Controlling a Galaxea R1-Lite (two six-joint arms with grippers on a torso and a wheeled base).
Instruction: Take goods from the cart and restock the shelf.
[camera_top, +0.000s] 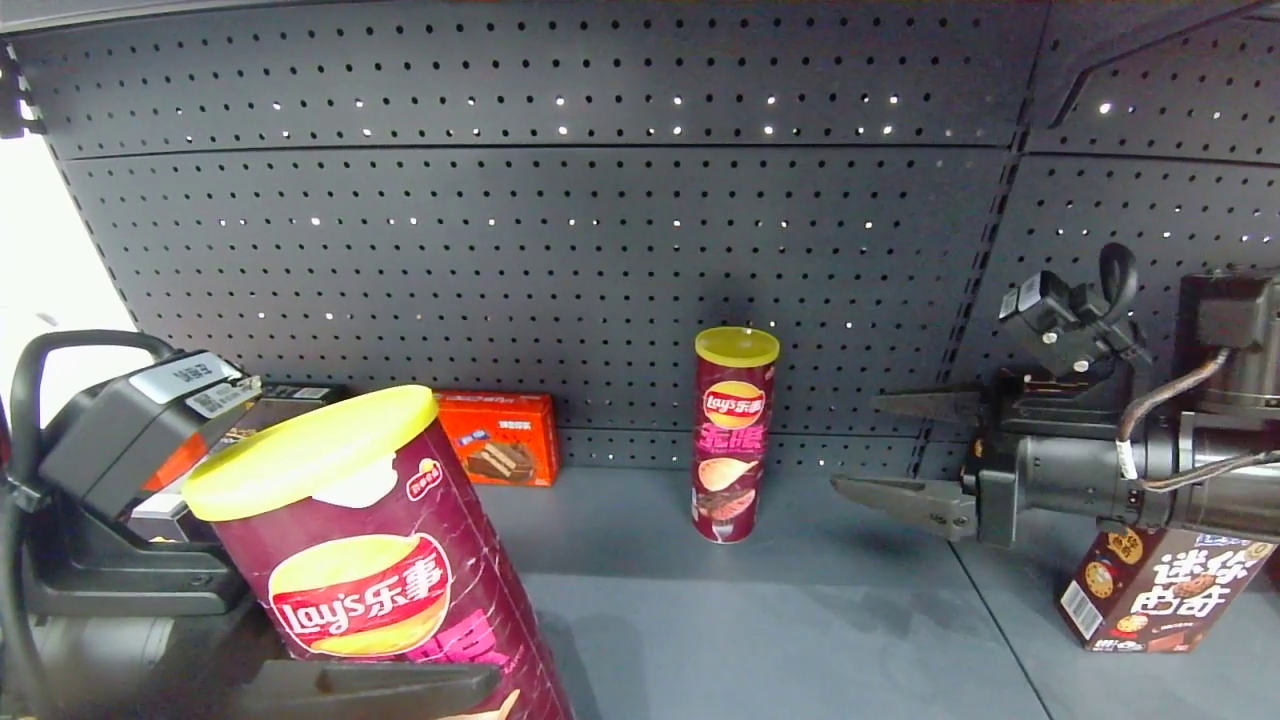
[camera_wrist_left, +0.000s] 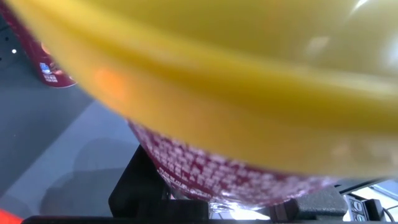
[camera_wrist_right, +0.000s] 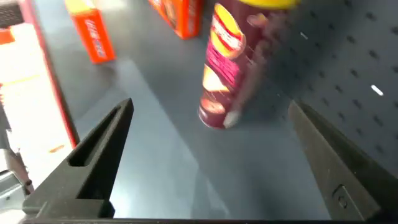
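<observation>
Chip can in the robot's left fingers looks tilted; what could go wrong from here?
The held chip can leans in the left gripper, so if it is set down like that it might topple. The right gripper hangs open beside the standing can; a sideways swing could knock it over.

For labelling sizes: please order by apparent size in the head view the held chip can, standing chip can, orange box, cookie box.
1. Held chip can: largest, though nearest the camera.
2. Standing chip can and cookie box: about alike; the box is partly hidden.
3. Orange box: smallest.
</observation>
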